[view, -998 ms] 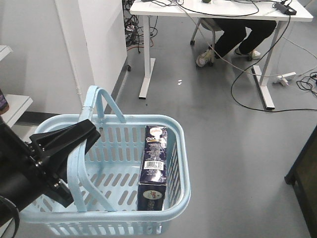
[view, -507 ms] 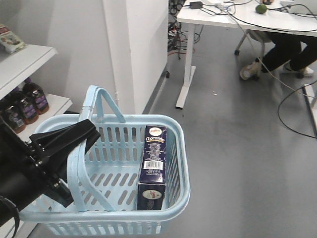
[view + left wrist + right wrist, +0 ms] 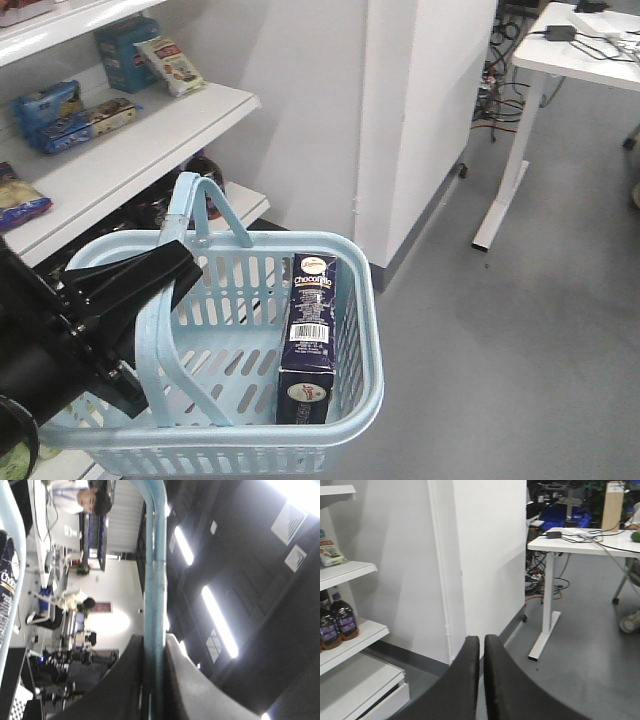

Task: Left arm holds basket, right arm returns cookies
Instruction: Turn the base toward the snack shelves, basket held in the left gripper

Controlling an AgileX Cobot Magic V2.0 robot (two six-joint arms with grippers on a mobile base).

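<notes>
The light blue basket [image 3: 371, 330] hangs in the lower left of the front view. My left gripper [image 3: 180, 268] is shut on one of its hoop handles [image 3: 154, 555]; the left wrist view shows both black fingers pressed against the blue bar [image 3: 154, 642]. The cookies [image 3: 308, 330], a dark navy carton with a barcode label, stand on edge inside the basket against its right wall, and a sliver of the carton [image 3: 6, 590] shows in the left wrist view. My right gripper [image 3: 481, 640] shows only in its own wrist view, shut with nothing between its fingers, well above the grey floor.
White shelves [image 3: 130, 150] with snack packets run along the left, and dark bottles [image 3: 337, 622] stand on a lower shelf. A white pillar [image 3: 430, 120] rises behind the basket. A white desk [image 3: 580, 50] with cables stands at the far right over grey floor.
The whole view has swung left: the shelves have come into sight, and the desk and the seated person have slid off to the right. Basket, carton and left gripper keep their hold and place.
</notes>
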